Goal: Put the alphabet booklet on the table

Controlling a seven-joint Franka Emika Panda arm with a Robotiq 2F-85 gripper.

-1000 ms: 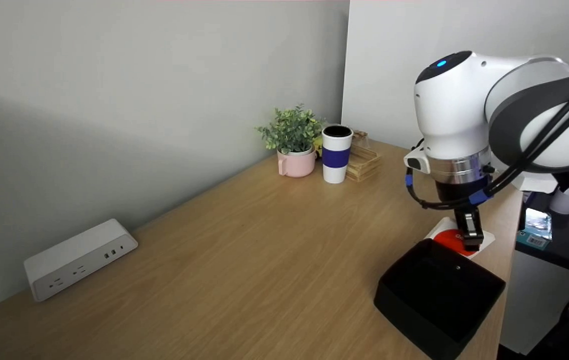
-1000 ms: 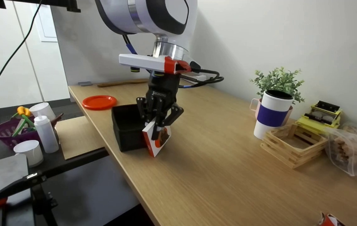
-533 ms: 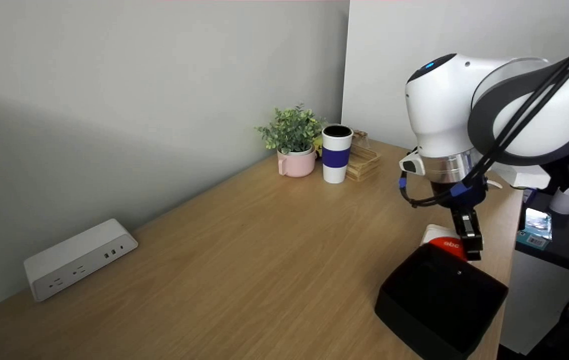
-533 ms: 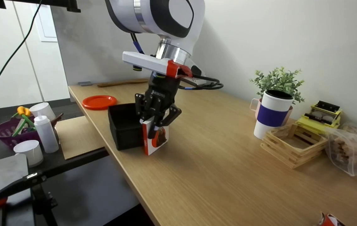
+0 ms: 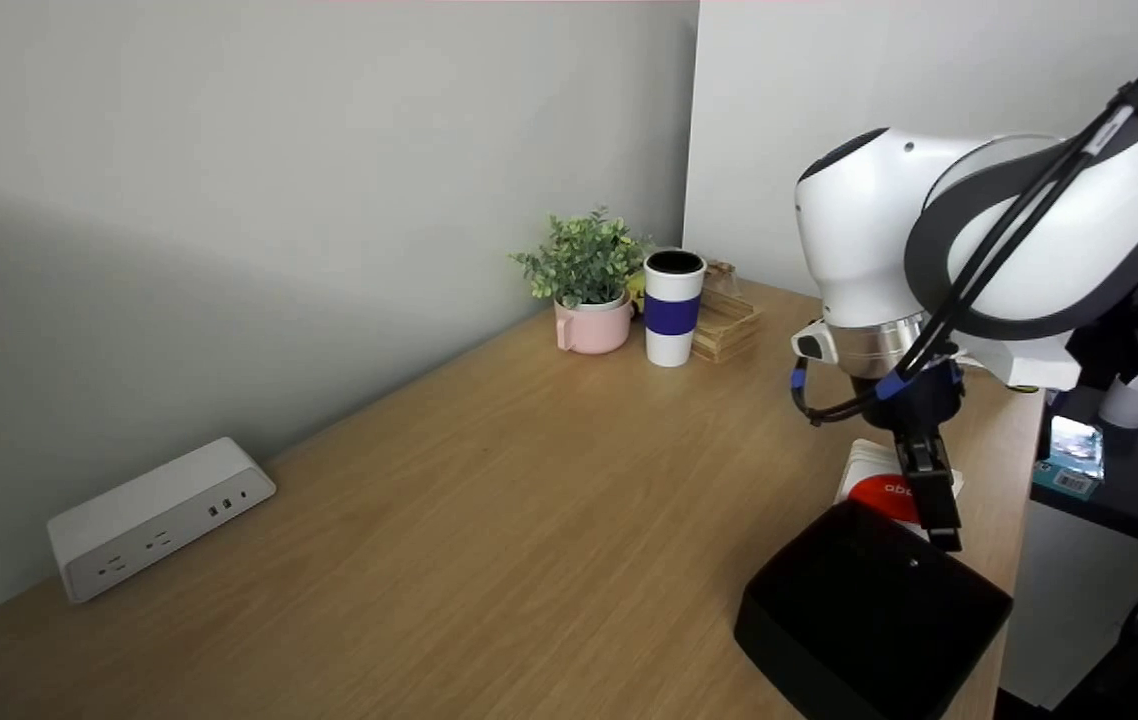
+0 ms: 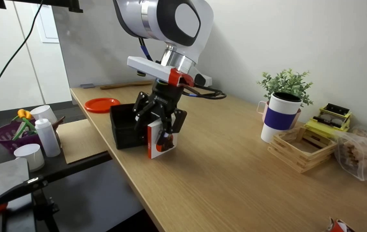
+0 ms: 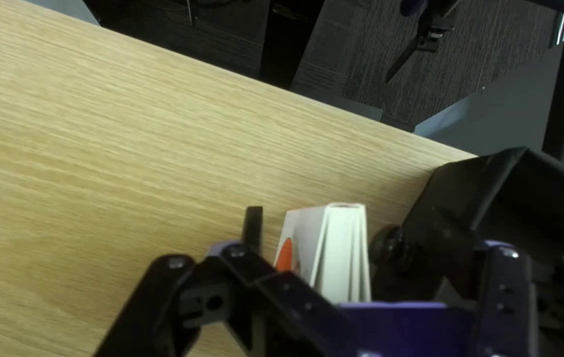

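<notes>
The gripper (image 6: 152,137) stands wide, the booklet (image 7: 342,253) upright on the table (image 7: 113,148) between its jaws. Rise straight up, lest either jaw topple it or snag the box (image 6: 127,138) alongside.

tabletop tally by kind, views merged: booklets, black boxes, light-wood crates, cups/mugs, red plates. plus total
Alphabet booklet: 1
Black box: 1
Light-wood crate: 1
Cups/mugs: 2 (tumbler, pink mug)
Red plate: 1
Total: 6, leaving out a red thing cut off by the frame, kind unclear
</notes>
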